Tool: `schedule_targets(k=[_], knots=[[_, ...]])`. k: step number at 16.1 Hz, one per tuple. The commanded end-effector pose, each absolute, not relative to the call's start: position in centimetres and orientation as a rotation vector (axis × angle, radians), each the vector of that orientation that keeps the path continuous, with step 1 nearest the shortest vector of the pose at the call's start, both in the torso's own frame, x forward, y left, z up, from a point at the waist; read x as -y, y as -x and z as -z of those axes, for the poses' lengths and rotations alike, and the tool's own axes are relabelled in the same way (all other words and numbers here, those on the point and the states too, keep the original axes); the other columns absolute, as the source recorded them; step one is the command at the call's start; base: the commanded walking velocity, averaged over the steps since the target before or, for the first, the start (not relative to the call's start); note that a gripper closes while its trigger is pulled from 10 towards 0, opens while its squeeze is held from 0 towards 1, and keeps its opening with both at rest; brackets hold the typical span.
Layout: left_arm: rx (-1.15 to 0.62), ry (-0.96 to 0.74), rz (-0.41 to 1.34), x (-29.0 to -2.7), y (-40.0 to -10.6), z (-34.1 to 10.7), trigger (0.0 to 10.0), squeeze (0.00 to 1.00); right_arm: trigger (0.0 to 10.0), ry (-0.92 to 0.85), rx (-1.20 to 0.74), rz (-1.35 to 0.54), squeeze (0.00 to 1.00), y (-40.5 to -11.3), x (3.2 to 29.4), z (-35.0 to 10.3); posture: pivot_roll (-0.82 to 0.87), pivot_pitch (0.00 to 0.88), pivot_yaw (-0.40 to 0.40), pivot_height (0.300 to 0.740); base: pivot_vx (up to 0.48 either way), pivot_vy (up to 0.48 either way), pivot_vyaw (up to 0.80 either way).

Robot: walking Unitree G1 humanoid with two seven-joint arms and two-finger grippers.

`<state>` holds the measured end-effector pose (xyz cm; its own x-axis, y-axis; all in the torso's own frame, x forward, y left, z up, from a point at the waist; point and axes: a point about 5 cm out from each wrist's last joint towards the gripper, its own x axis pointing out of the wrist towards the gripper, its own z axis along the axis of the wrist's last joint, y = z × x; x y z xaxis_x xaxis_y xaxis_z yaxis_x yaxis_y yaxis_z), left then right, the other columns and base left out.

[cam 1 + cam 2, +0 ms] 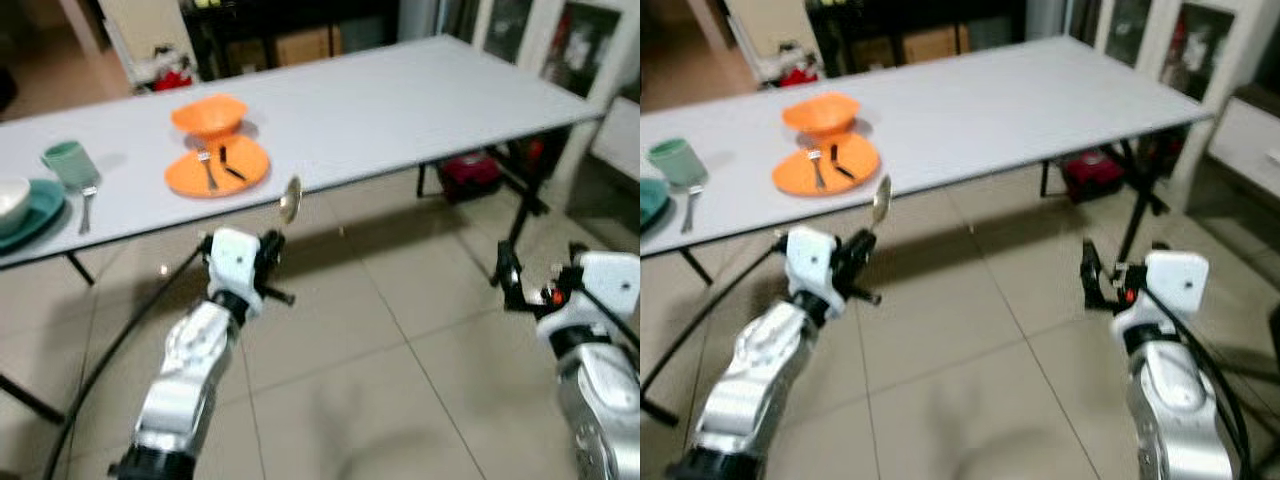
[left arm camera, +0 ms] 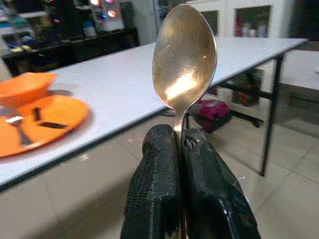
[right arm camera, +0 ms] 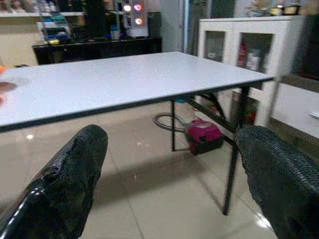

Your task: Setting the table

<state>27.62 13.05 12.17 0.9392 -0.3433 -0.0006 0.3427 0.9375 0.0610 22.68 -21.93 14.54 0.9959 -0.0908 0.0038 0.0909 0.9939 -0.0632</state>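
A long white folding table (image 1: 400,110) on black legs stands over a glossy beige tiled floor (image 1: 360,340), with a dark shelf unit (image 3: 94,47) behind it and a white glass-fronted cabinet (image 3: 239,40) at its far right end. Under the table near that end sits a magenta object (image 3: 203,135) beside a coil of grey hose, too blurred to name. On the table's left part lies an orange plate (image 1: 216,166) carrying a fork (image 1: 207,168) and a small dark item that cannot be identified, and an orange bowl (image 1: 209,114) stands just behind the plate, touching or nearly so. Further left a green cup (image 1: 70,163) stands by a second utensil (image 1: 86,205), and a teal plate (image 1: 40,208) holding a white bowl (image 1: 12,200) is cut off by the picture's edge. The left gripper (image 2: 180,149) is held in front of the table's near edge, above tabletop level, its two black fingers pressed tight on the handle of a metal spoon (image 2: 184,59) that stands upright with its bowl above the fingertips; the handle itself is hidden between the pads. The right gripper (image 3: 174,164) hangs over the floor to the right, its fingers spread wide with nothing between them.
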Motion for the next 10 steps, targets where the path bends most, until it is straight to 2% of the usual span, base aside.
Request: schedule_targets(k=[1,5,10], knots=[[0.001,-0.077,0.310,-14.5,-27.7,-12.2,10.0,0.00,10.0,0.050,0.011,0.057,0.00,-23.0,21.0,-14.6,-0.08,0.000,0.103,0.740,0.341,0.000,0.00],[0.015,-0.070,0.328,-13.8,-28.7,-12.6,10.0,0.00,10.0,0.050,0.008,0.083,0.00,-22.3,21.4,-14.6,-0.09,0.000,0.109,0.740,0.343,0.000,0.00],[-0.001,-0.081,0.324,-14.6,-28.9,-12.1,10.0,0.00,10.0,0.033,0.024,0.094,0.00,-22.3,20.9,-14.9,-0.09,0.000,0.124,0.740,0.342,0.000,0.00]])
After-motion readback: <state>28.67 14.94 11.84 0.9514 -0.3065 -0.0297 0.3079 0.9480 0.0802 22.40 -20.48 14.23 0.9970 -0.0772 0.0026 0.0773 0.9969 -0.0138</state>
